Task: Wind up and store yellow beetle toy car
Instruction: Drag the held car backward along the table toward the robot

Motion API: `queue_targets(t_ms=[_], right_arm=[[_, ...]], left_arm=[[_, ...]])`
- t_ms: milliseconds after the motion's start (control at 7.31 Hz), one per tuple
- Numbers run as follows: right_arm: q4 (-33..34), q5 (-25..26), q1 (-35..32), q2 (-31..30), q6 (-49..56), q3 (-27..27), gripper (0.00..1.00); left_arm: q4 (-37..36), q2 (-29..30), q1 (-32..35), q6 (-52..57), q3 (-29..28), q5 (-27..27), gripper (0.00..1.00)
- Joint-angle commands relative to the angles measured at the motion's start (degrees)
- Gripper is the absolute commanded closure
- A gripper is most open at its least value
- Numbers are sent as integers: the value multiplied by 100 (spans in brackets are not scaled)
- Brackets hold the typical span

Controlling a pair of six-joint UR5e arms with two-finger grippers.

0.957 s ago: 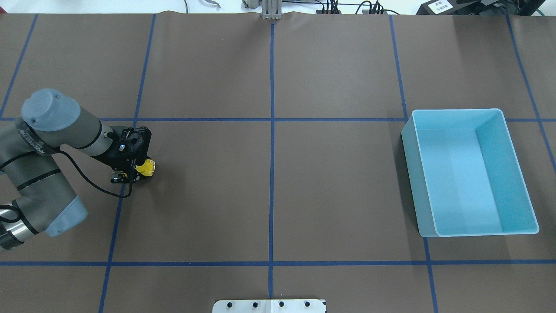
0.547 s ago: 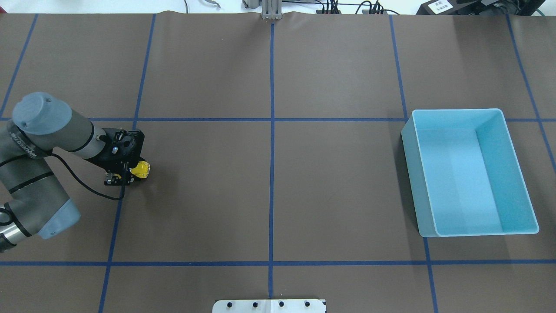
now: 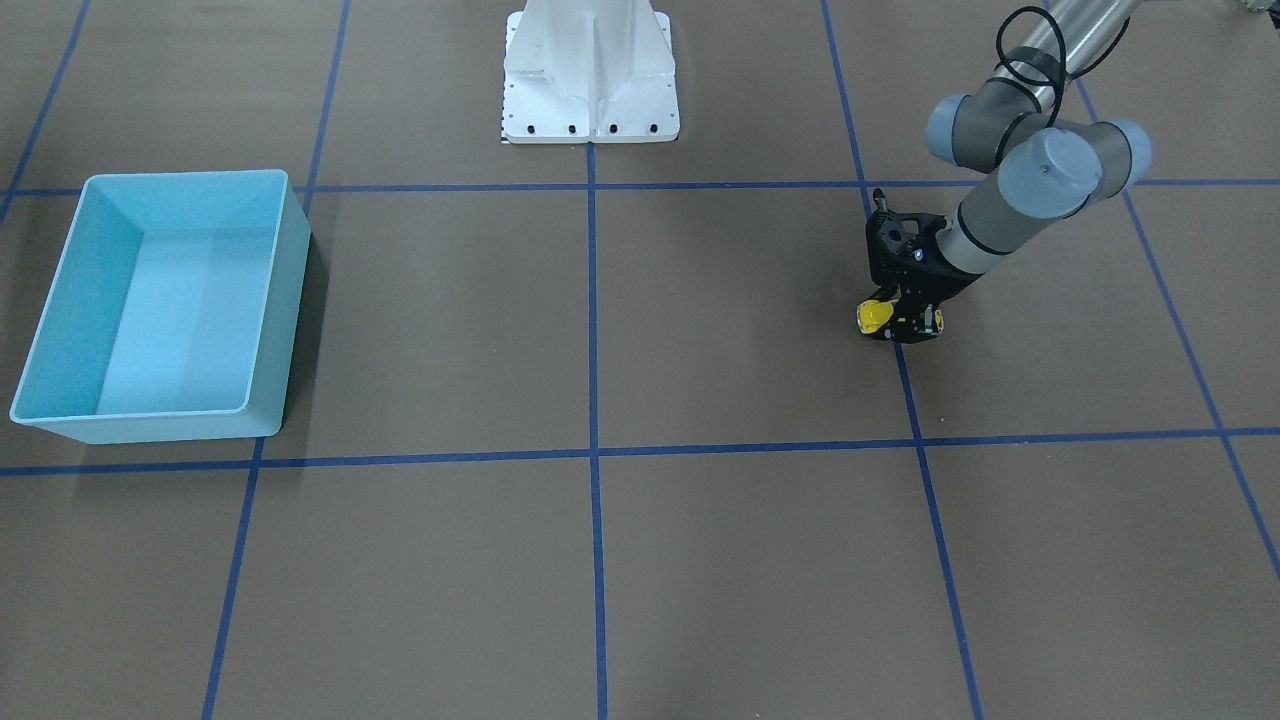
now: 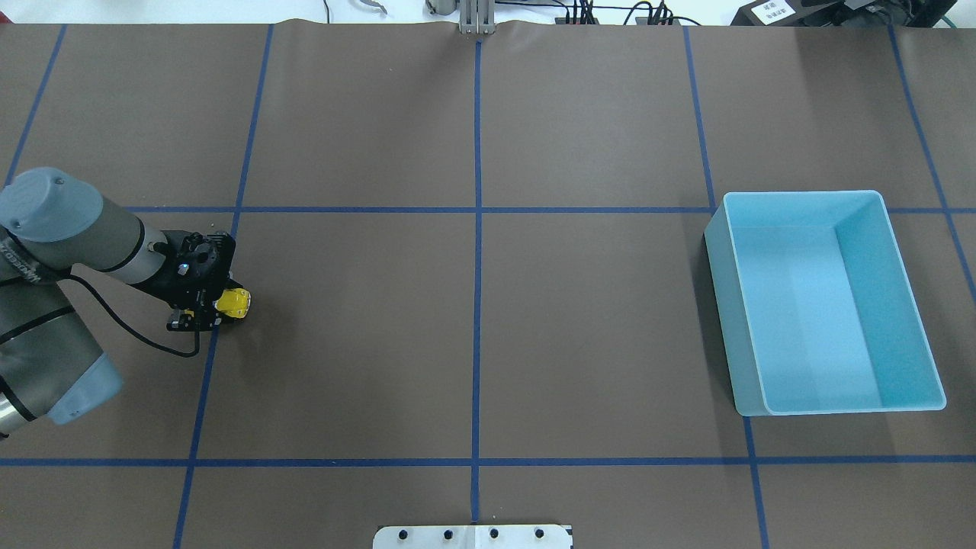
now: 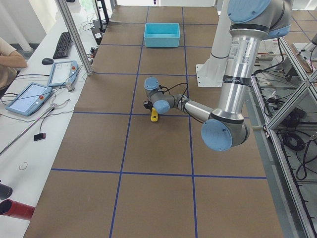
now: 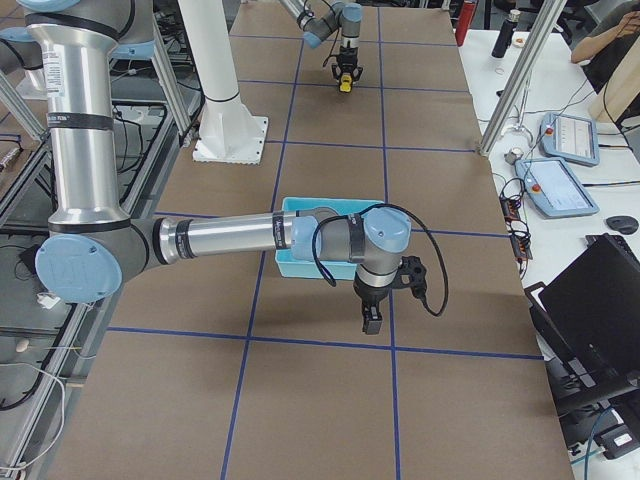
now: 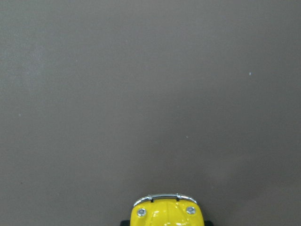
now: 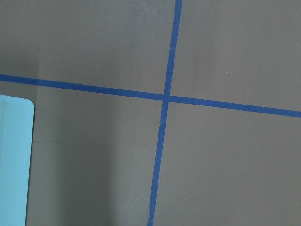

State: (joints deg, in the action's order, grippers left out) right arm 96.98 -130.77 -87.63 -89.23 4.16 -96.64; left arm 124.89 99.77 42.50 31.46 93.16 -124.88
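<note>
The yellow car (image 4: pixel 233 303) is at the 9 o'clock side of the table (image 4: pixel 595 328) in the overhead view. It sits low against the brown surface, its nose poking out toward 3 o'clock from the left gripper (image 4: pixel 212 311). The gripper's fingers look pressed onto the car's rear half, pinching it. The left wrist view shows only the bumper and headlights at its bottom edge, with bare table ahead. I cannot tell for sure whether the wheels touch the table, though the front view puts the car right down at the surface.

This reads as the wind-up step: the car is gripped and held to the table so the wheels can be dragged backward to load the spring. The blue bin (image 4: pixel 724 305) stands empty far off at 3 o'clock, so storing is not yet done.

The right gripper (image 6: pixel 372 318) shows clearly only in the right side view, hanging beside the bin, and I cannot tell whether it is spread or pressed together.

The next move calls for steady downward pressure through the drag. After that comes a firm lift so the car does not shoot off, and a long carry or hand-over toward the bin.
</note>
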Motion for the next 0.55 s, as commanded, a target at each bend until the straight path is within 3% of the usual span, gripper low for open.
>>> queue_targets(t_ms=[0, 410], right_arm=[[-4, 8, 0, -16, -11, -3, 0], [-4, -1, 0, -25, -11, -4, 0]], left_arm=[[141, -106, 48, 1, 0, -106, 99], [317, -238, 144, 9, 0, -177, 99]])
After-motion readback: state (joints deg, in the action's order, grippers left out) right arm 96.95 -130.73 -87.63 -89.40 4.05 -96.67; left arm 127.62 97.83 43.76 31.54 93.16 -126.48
